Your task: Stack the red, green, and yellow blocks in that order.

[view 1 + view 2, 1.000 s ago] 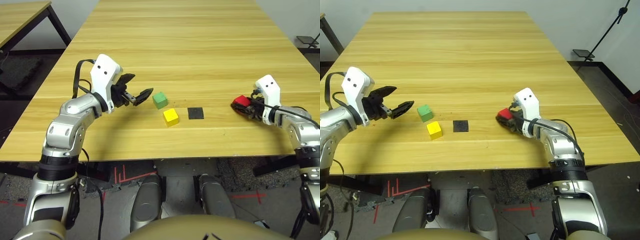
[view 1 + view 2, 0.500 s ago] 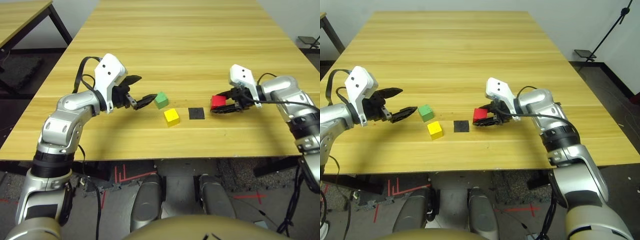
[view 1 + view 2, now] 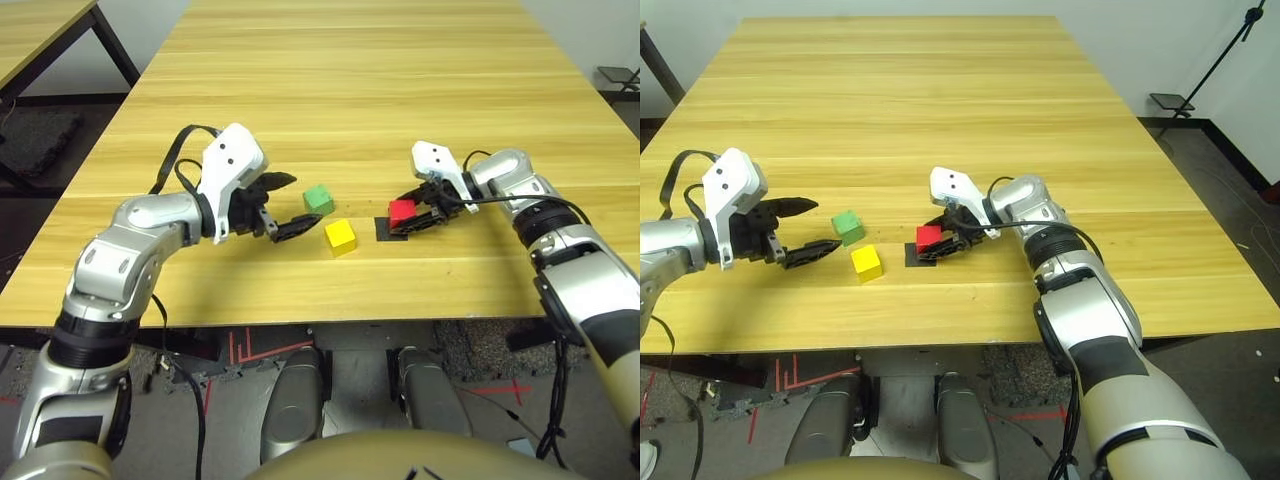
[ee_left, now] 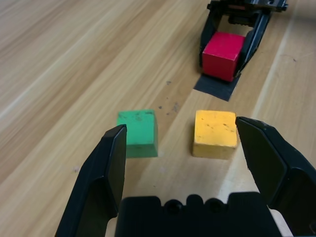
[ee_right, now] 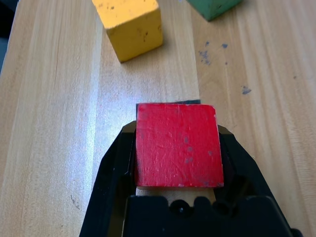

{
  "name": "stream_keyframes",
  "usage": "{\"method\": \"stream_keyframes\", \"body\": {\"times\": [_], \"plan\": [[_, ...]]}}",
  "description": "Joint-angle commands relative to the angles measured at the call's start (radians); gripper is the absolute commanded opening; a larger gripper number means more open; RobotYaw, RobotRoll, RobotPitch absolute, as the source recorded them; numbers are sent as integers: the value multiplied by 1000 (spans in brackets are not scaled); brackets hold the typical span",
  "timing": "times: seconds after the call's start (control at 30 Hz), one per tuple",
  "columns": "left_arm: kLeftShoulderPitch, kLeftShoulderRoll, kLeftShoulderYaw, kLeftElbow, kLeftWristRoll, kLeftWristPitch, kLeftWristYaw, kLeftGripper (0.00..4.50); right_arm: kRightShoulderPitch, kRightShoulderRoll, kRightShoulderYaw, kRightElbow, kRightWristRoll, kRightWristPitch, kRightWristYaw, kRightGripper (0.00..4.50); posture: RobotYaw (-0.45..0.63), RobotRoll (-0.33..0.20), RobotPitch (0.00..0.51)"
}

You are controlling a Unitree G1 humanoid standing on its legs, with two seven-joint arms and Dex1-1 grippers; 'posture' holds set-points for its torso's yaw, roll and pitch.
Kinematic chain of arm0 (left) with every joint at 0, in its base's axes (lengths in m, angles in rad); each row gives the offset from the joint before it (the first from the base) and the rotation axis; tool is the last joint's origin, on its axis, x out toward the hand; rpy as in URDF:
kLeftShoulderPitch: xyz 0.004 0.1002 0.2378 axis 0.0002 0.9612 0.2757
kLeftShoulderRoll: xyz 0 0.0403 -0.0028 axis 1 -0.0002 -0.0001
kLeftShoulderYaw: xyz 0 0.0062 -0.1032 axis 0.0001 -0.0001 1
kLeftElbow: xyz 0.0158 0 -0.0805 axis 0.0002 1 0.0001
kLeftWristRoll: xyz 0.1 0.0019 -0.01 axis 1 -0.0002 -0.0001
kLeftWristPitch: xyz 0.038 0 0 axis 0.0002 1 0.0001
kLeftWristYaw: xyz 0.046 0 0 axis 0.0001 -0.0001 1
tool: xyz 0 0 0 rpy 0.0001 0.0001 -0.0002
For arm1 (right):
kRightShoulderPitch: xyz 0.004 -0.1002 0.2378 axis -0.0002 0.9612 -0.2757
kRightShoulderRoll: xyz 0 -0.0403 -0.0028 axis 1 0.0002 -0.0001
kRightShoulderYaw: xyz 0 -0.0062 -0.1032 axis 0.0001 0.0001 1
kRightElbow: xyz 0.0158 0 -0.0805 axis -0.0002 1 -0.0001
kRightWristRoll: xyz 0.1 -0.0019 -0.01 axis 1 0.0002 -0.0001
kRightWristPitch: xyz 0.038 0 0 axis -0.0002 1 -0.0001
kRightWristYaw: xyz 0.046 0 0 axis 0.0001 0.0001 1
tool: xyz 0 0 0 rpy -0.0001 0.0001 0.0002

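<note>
My right gripper [image 3: 400, 216] is shut on the red block [image 5: 177, 144] and holds it right over a flat black square patch [image 4: 217, 88]; whether the block rests on the patch I cannot tell. The yellow block [image 3: 340, 235] sits on the table just left of the patch. Slightly farther back and left of it is the green block [image 3: 318, 199]. My left gripper [image 3: 303, 200] hovers open just left of those two blocks, fingers pointing at them; in the left wrist view the green block [image 4: 138, 132] and yellow block [image 4: 215, 133] lie just beyond its fingertips.
The wooden table [image 3: 360, 90] stretches bare behind the blocks, and its front edge runs close below them. A second table [image 3: 40, 30] stands off to the far left. A black stand [image 3: 1230, 50] is on the floor at the right.
My right gripper has carried the red block leftward from the table's right side to above the black patch. My left gripper has edged closer to the green and yellow blocks, still open.
</note>
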Motion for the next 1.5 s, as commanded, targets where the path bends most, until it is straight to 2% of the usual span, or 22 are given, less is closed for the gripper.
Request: {"method": "stream_keyframes", "body": {"times": [0.03,0.63,0.87,1.0,1.17,1.33,1.5], "plan": [[17,12,17,-33,-16,25,17,4500,-21,12,-23,36,-21,-32,-7,2065,401,-148,82],[4,3,-7,-71,-49,64,61,4500,-23,63,-72,90,-38,-105,-5,2065,420,-142,86],[-27,-23,-77,-61,-44,91,62,4500,-11,72,-96,97,-41,-135,12,4478,391,-132,80],[-49,-27,-142,-63,-32,84,39,4500,-33,34,-134,75,-12,-137,55,4478,367,-129,79],[-83,-16,-203,-33,-6,45,-1,4500,-86,-71,-187,-2,47,-72,127,4478,334,-128,77],[-102,-26,-231,38,34,-7,-19,4500,-96,-168,-233,-123,138,56,129,4478,273,-122,72],[-139,-22,-253,137,94,-70,-50,4500,-79,-228,-282,-242,174,156,107,4478,219,-113,64]]}}
